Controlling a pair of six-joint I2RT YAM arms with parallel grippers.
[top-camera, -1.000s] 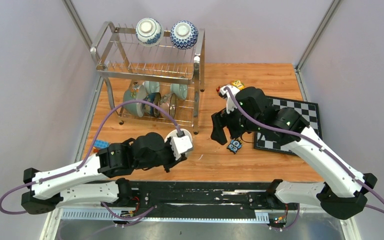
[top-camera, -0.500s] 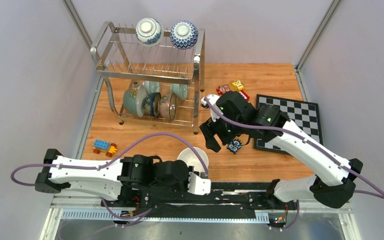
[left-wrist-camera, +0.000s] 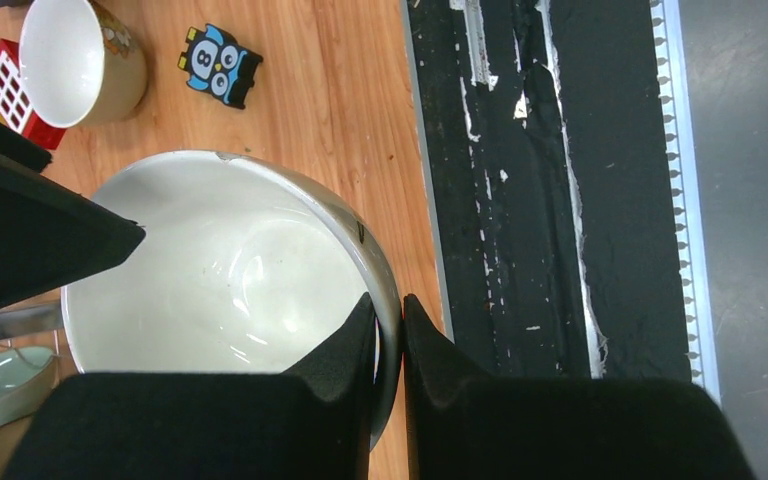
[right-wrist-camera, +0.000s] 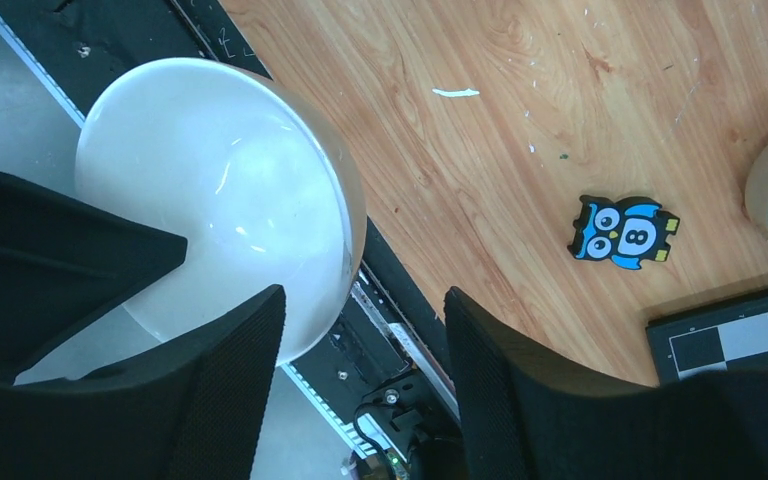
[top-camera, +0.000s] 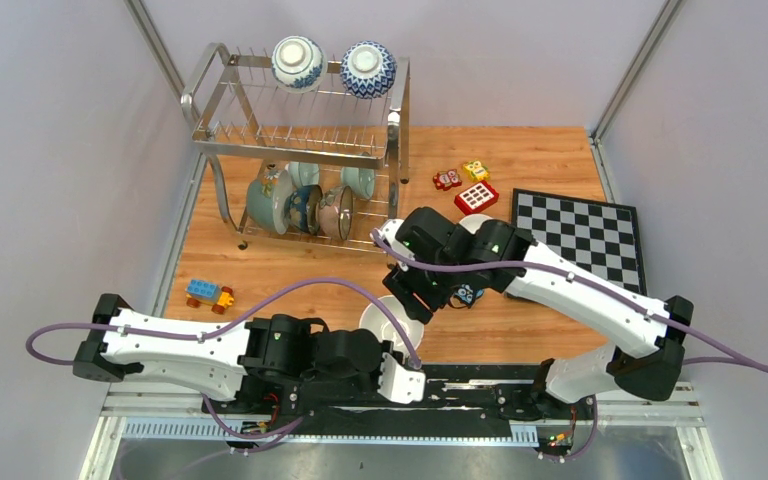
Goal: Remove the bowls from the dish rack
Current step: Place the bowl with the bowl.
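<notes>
My left gripper [left-wrist-camera: 388,330] is shut on the rim of a cream-white bowl [left-wrist-camera: 220,270], held upright over the table's near edge; the bowl also shows in the top view [top-camera: 385,318]. My right gripper [right-wrist-camera: 365,370] is open and empty, hovering just above that bowl [right-wrist-camera: 220,190], its left finger over the bowl's side. In the top view it [top-camera: 412,300] sits at the bowl's far rim. The steel dish rack [top-camera: 290,153] stands at the back left. Two blue-and-white bowls [top-camera: 297,62] are on its top tier and several bowls [top-camera: 272,200] on its lower tier.
Another cream bowl [left-wrist-camera: 75,60] stands on the table beside a red block. An owl block [right-wrist-camera: 620,232] lies near the chessboard [top-camera: 580,235]. Toy blocks [top-camera: 465,180] lie right of the rack, and a brick toy [top-camera: 208,293] at the left. The black base rail [left-wrist-camera: 520,200] runs along the near edge.
My left arm moved the white bowl a little closer to the near edge. My right arm moved left and nearer, now over the bowl.
</notes>
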